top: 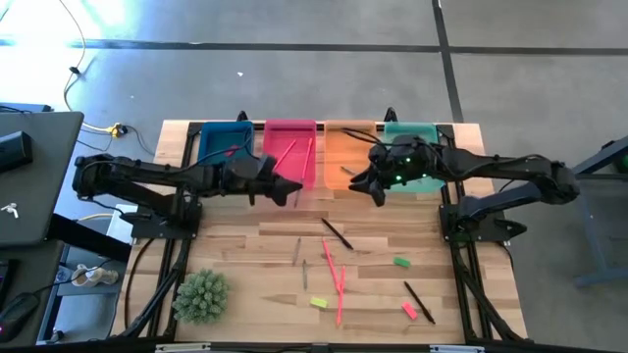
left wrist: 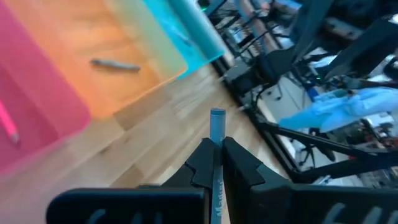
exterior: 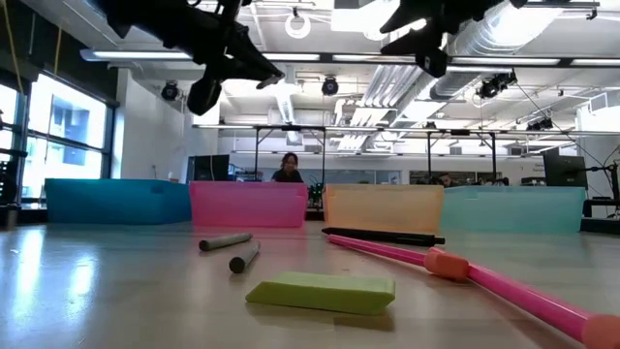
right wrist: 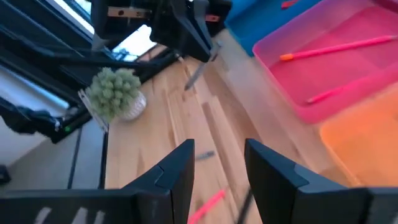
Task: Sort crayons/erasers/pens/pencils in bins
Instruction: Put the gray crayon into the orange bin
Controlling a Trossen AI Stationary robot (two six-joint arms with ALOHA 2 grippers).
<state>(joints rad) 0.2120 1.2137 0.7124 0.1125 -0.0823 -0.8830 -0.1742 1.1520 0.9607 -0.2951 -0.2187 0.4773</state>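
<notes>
The left gripper point(left wrist: 216, 163) is clamped on a crayon point(left wrist: 217, 124), a short grey stick. It is held up in the air, just near of the pink bin point(top: 290, 147). I judge the crayon light and stiff, but waxy and easy to snap, so it is best pinched at the middle, without much force.

The right gripper point(right wrist: 219, 163) hangs over the near edge of the orange bin point(top: 349, 149), its fingers apart and holding nothing.

The lower end of the crayon sticks out below the fingers. What lies in the blue bin point(top: 224, 142) is hard to make out.
</notes>
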